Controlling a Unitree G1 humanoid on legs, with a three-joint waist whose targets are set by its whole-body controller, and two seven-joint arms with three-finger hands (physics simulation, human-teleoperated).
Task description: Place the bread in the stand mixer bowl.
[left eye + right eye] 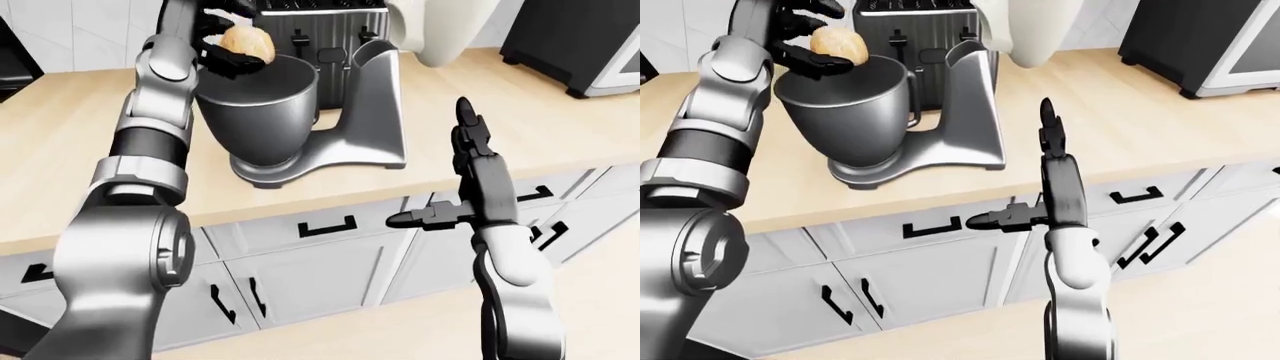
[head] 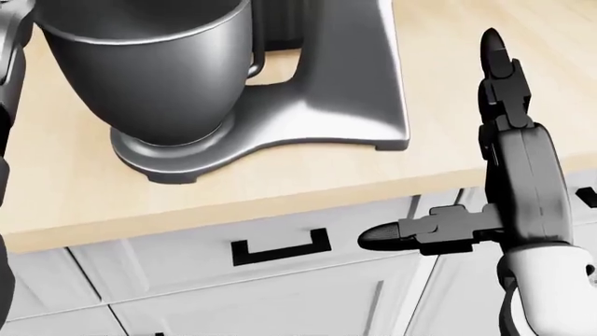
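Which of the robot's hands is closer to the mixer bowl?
The left. The left hand holds the bread just above the stand mixer bowl; the right hand hangs open, off to the bowl's right.

Bread (image 1: 247, 42): matt, pale golden crust, slightly rough look, held between my left hand's (image 1: 225, 46) fingers, which read as black matt plastic. Just below those fingers, the stand mixer bowl (image 1: 262, 112) is smooth brushed metal, dark grey with a soft sheen along its rim. The mixer's base and column (image 1: 365, 112) look like the same satin metal. My left forearm: smooth white shells with black bands.

Right hand (image 2: 485, 140): dark matt fingers, glossy grey palm casing, white smooth wrist. Beside its fingers, the countertop (image 1: 520, 127) is light wood, matt, with fine grain. Under its thumb, cabinet fronts (image 1: 940, 262) are painted pale grey, smooth, with black matt handles.
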